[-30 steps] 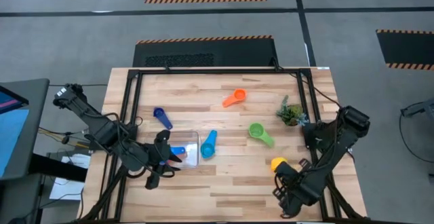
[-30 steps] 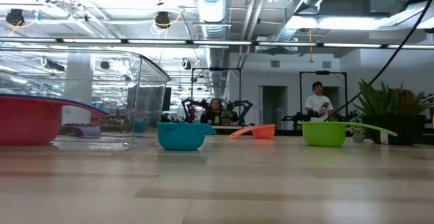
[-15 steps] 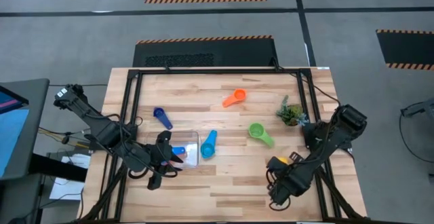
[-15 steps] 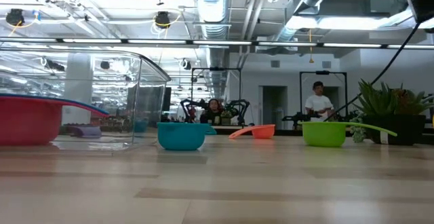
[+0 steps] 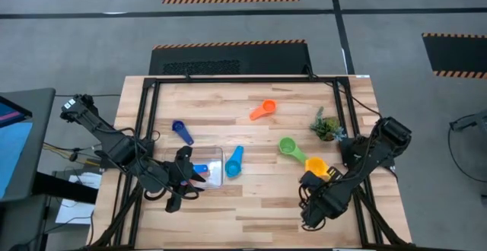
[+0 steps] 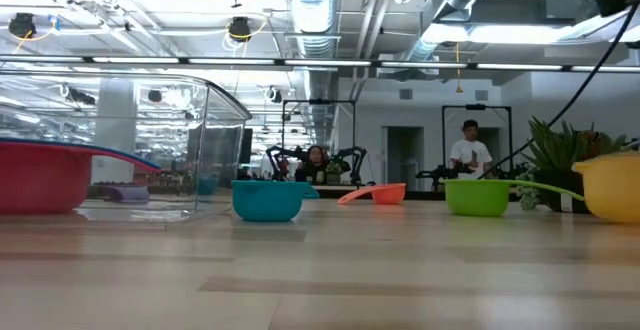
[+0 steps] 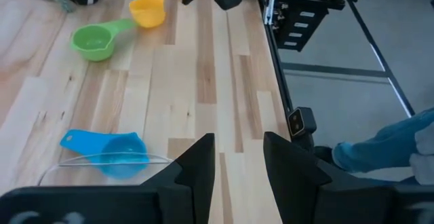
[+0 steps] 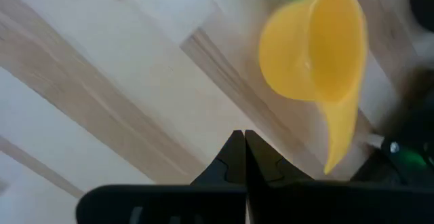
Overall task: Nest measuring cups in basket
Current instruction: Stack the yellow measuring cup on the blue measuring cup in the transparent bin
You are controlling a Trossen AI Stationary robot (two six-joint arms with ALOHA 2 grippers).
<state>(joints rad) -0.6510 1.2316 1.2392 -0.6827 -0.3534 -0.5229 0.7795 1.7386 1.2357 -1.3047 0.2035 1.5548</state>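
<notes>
Right claw [image 8: 243,142] is sitting pinched shut and empty near the desk's front right, beside the yellow cup [image 5: 316,164], which is lying free, apparently nudged rather than gripped. Left claw [image 7: 237,157] is hovering partly spread, holding nothing, at the basket [image 5: 219,154], probably waiting to receive. Seven cups are showing: yellow, green [image 5: 289,147], orange [image 5: 263,109], teal [image 5: 233,162], dark blue [image 5: 182,130], plus one blue [image 5: 200,170] already nested in a red one in the single basket; a plant [image 5: 326,125] is standing apart.
</notes>
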